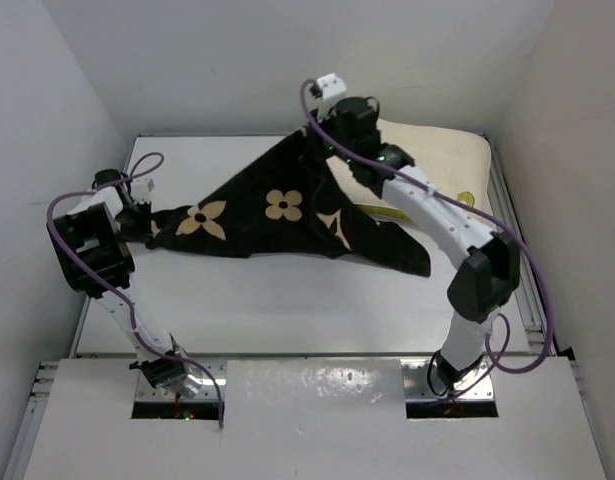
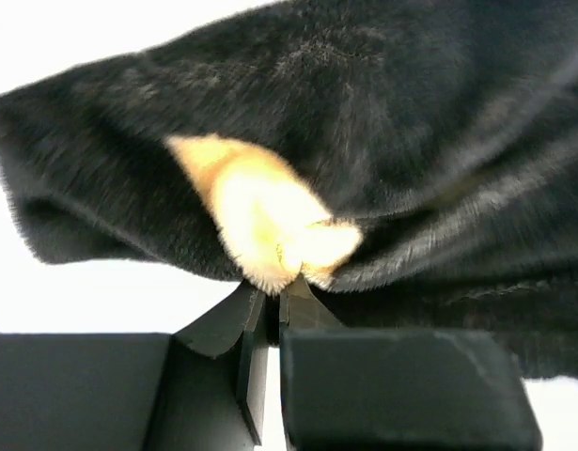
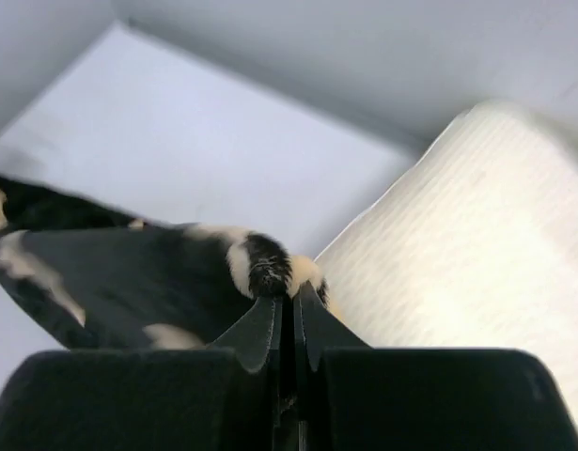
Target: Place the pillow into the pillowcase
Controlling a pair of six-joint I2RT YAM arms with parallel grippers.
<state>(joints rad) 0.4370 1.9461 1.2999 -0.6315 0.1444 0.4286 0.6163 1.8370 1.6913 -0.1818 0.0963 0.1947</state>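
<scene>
The pillowcase [image 1: 277,215] hangs stretched between the two arms over the white table [image 1: 287,300], forming a dark triangle with its tan flowers and star motifs facing up. Its left corner is at the left side of the table, its peak is lifted toward the far middle, and its right corner trails down toward the near right. The left gripper [image 1: 147,215] is clamped on the left corner. In the left wrist view its fingertips [image 2: 270,310] are pressed together on the furry black cloth, right at a tan petal. The right gripper [image 1: 319,140] pinches the raised far peak of the case. In the right wrist view its jaws are closed tight on a small tuft of black and tan fabric, with the rest of the cloth sloping away to the left. The pillow [image 1: 437,160] lies flat at the far right of the table, outside the case, just beside the right gripper. Its left part is hidden behind the cloth and the right arm, and a yellow mark shows near its right corner.
</scene>
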